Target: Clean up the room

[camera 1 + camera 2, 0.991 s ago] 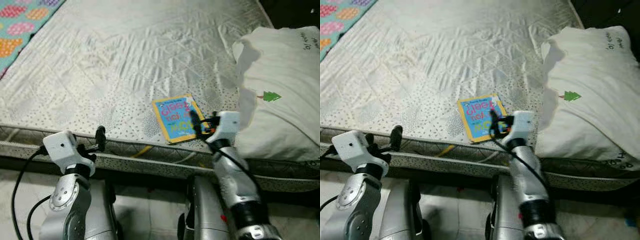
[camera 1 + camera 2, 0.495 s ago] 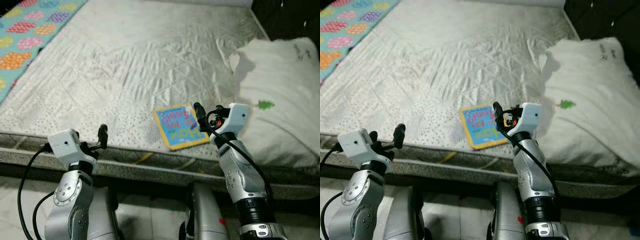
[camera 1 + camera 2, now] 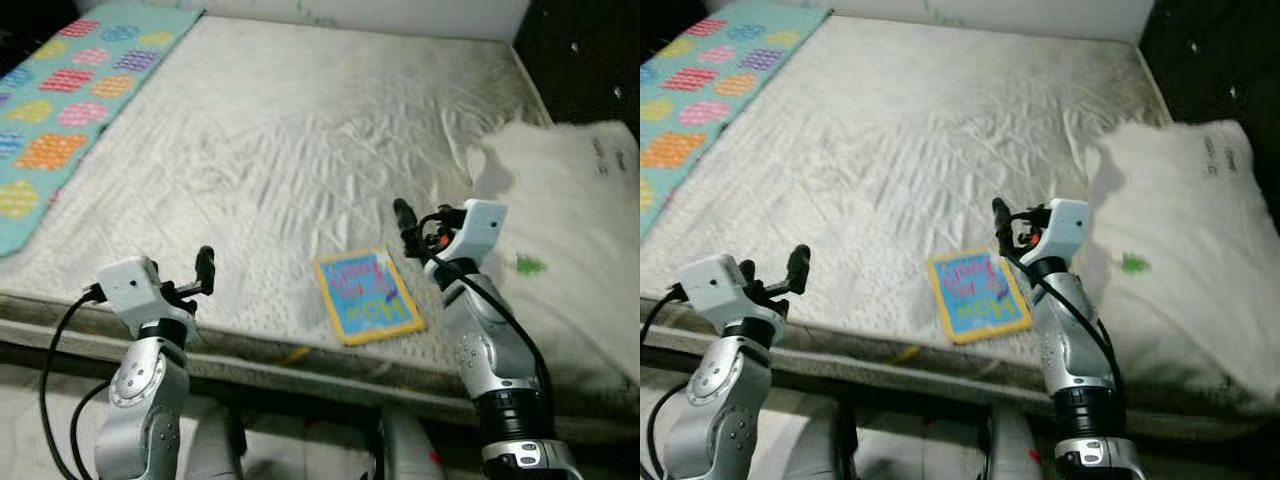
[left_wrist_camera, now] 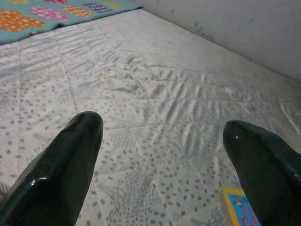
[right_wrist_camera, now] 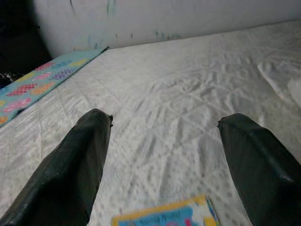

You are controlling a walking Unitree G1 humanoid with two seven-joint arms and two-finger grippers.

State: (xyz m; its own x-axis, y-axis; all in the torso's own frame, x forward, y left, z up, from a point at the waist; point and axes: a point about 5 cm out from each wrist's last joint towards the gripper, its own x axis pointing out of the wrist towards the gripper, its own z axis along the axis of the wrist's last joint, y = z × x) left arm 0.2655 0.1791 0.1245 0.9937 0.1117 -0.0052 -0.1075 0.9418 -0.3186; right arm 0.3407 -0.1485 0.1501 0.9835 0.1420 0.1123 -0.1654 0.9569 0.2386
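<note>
Book [image 3: 367,297] on the bed is the thing to clear: a thin blue picture book with a yellow border, lying flat on the quilted mattress [image 3: 280,150] near its front edge, its long axis running away from the robot and turned a little to the left. The right claw [image 3: 415,228] hangs above the mattress just beyond the book's far right corner, fingers spread wide with nothing between them; in the right wrist view the book's top edge [image 5: 164,217] sits low between the two black fingers [image 5: 75,165], so the book lies below and slightly short of where that claw points. The left claw [image 3: 200,275] is also wide and empty, held over the front edge of the bed well apart from the book, which peeks into its wrist view as a small blue corner [image 4: 237,205] off to one side. The right arm is clearly the nearer one. A white pillow [image 3: 560,230] rests just beside the book on the robot's right, and a teal patterned blanket [image 3: 60,120] lies far off to the left. Flat as it is, the book will likely need a finger slid under an edge
</note>
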